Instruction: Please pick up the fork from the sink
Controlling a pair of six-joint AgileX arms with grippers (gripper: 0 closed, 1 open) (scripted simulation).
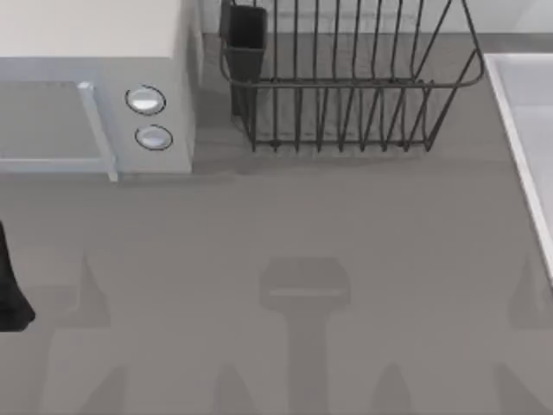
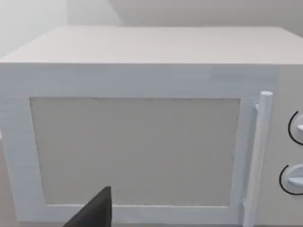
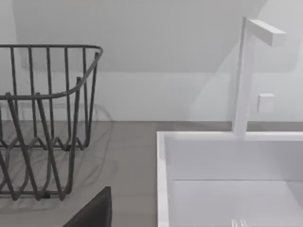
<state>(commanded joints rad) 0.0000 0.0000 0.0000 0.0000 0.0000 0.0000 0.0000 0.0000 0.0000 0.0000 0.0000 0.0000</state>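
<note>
The sink [image 1: 521,121] is a pale basin with a lighter raised rim at the table's right edge. In the right wrist view the sink rim [image 3: 162,170] stands close ahead, with a white faucet [image 3: 242,80] rising behind it. A few thin silver tines of the fork [image 3: 239,222] show on the basin floor; the rest of the fork is cut off. A dark part of my right gripper [image 3: 94,213] sits short of the sink, between it and the rack. My left arm [image 1: 10,294] is parked at the left edge, and its gripper [image 2: 94,213] faces the white box.
A dark wire dish rack [image 1: 346,86] with a dark cup on its corner stands at the back middle, left of the sink. A white box with two round knobs [image 1: 145,117] and a handle fills the back left.
</note>
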